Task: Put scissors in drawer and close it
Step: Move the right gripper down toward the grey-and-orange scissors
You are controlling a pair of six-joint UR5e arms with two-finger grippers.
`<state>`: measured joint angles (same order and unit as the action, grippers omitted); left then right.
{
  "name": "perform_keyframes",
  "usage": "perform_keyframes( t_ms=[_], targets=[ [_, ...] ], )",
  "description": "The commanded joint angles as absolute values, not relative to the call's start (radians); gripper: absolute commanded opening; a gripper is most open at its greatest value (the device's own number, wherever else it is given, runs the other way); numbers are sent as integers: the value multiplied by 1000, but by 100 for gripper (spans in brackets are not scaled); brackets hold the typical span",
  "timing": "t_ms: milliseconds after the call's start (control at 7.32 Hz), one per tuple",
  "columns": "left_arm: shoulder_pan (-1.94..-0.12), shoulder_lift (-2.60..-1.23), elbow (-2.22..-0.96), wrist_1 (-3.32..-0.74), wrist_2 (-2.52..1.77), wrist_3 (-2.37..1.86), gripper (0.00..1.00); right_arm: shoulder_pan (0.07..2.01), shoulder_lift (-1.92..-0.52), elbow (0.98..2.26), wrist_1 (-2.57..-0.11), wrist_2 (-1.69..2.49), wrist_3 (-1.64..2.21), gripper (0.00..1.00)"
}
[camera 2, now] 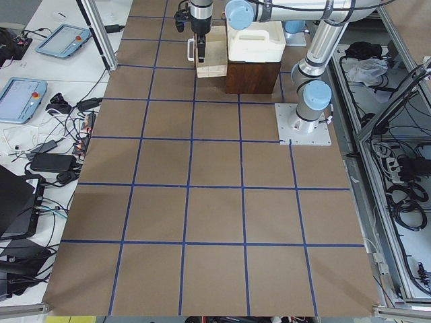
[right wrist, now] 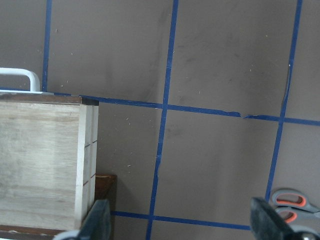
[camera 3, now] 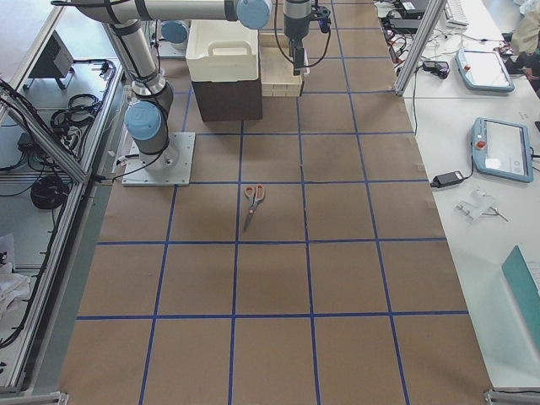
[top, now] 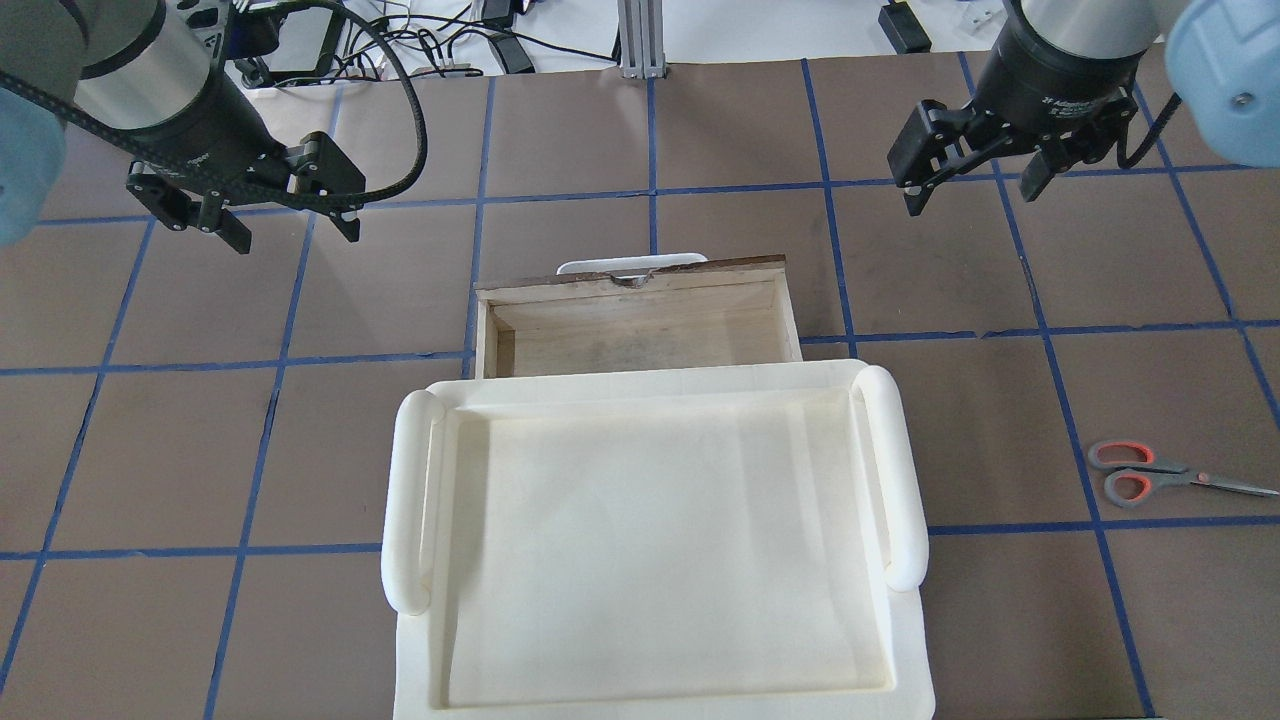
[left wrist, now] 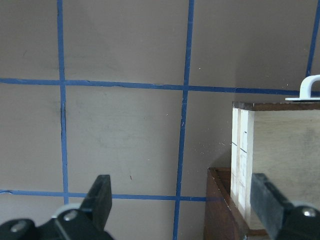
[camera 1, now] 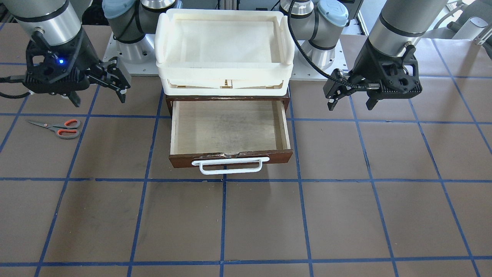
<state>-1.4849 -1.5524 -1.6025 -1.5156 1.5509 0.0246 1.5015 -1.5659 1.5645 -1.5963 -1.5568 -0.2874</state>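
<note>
The scissors (camera 1: 57, 128) lie flat on the table, grey handles with orange-red loops; they also show in the overhead view (top: 1150, 478) and at the right wrist view's lower right corner (right wrist: 290, 205). The drawer (camera 1: 276, 157) is pulled open and empty, with a dark brown front and a white bar handle (camera 1: 230, 166); it shows in the overhead view too (top: 640, 288). My right gripper (camera 1: 100, 100) (top: 970, 200) is open and empty, hovering between the drawer and the scissors. My left gripper (camera 1: 350, 107) (top: 297, 238) is open and empty on the drawer's other side.
A cream-white plastic tray (camera 1: 225, 70) (top: 410, 500) sits on top of the brown cabinet that the drawer slides from. The brown table has a blue tape grid. Monitors, cables and tablets lie beyond the table's edges.
</note>
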Motion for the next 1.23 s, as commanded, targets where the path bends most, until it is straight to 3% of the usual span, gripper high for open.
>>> perform_keyframes(
  t_ms=[0,410,820,1093],
  targets=[
    [-1485,-1552,-1603,-1516,1551,26,100,1360,-1560,1609,-1600,-1552,-685,100],
    [-1483,-1552,-1601,-1514,1552,25,100,1107,-1557,1734,-1615,-1565,-1276,96],
    [-1483,-1554,-1601,-1514,1552,25,100,881,-1528,2013,-2022,-1569,-1873,100],
    [-1483,-1554,-1601,-1513,1552,26,100,786,-1470,2124,-2175,-1556,-2114,100]
  ],
)
